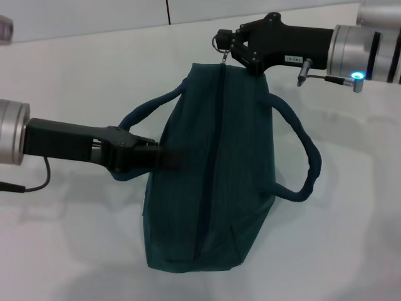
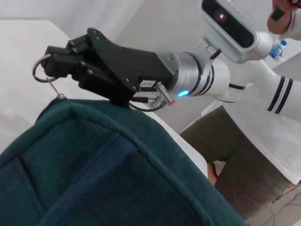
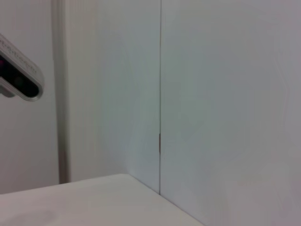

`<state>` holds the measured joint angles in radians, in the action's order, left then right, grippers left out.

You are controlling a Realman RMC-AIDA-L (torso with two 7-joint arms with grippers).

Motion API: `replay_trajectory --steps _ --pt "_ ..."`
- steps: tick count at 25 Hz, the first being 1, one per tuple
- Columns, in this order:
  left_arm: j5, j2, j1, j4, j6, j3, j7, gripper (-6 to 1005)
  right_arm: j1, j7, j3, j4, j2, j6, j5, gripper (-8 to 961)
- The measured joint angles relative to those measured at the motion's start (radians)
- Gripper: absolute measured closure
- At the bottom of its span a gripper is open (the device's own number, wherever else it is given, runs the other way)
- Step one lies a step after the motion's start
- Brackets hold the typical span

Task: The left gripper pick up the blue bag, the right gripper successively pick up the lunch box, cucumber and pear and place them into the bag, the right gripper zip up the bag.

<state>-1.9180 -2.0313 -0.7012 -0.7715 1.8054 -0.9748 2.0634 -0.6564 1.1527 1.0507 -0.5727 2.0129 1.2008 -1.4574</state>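
Observation:
The blue bag (image 1: 207, 182) lies on the white table (image 1: 351, 238) in the head view, and its zipper (image 1: 213, 157) runs closed along the top. My left gripper (image 1: 152, 154) is shut on the bag's left side by the handle (image 1: 147, 111). My right gripper (image 1: 225, 47) is at the bag's far end, shut on the zipper pull ring (image 1: 218, 42). The left wrist view shows the same grip: the right gripper (image 2: 52, 69) holds the ring (image 2: 40, 71) above the bag (image 2: 94, 165). Lunch box, cucumber and pear are out of view.
A person (image 2: 244, 155) stands behind the table beside my right arm, with a water bottle (image 2: 280, 47) behind. The right wrist view shows a wall panel seam (image 3: 160, 94) and a table corner (image 3: 94, 202). A grey object (image 1: 5, 28) sits at the far left.

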Motion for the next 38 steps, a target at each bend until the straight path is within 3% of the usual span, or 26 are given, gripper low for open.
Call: replay_trajectory --steps 5,13,16,18,20,26,29,34,38 --pt "0.002 -0.013 -0.001 0.002 -0.025 0.027 -0.002 915 0.001 0.072 -0.002 -0.002 -0.003 0.009 0.0 798" --pt "0.006 -0.045 0.005 0.011 -0.037 0.171 -0.112 911 0.067 0.21 -0.011 -0.027 -0.016 0.069 0.001 795" --pt "0.035 -0.052 0.007 0.011 -0.049 0.197 -0.153 831 0.106 0.286 -0.011 -0.035 -0.041 0.104 -0.001 794" --pt "0.063 -0.051 0.011 0.011 -0.056 0.197 -0.17 752 0.125 0.347 -0.011 -0.033 -0.071 0.168 -0.001 793" --pt "0.082 -0.05 0.013 0.011 -0.063 0.198 -0.189 686 0.15 0.417 -0.029 -0.03 -0.111 0.271 0.006 702" --pt "0.092 -0.051 0.017 0.011 -0.075 0.198 -0.252 529 0.18 0.435 -0.181 -0.034 -0.127 0.433 0.003 448" --pt "0.106 -0.053 0.025 0.012 -0.078 0.198 -0.278 458 0.182 0.43 -0.214 -0.035 -0.146 0.484 0.001 330" --pt "0.14 -0.053 0.033 0.037 -0.086 0.198 -0.38 380 0.15 0.373 -0.211 -0.036 -0.169 0.584 -0.008 286" --pt "0.157 -0.053 0.036 0.065 -0.089 0.199 -0.468 380 0.077 0.354 -0.199 -0.037 -0.162 0.665 -0.116 286"
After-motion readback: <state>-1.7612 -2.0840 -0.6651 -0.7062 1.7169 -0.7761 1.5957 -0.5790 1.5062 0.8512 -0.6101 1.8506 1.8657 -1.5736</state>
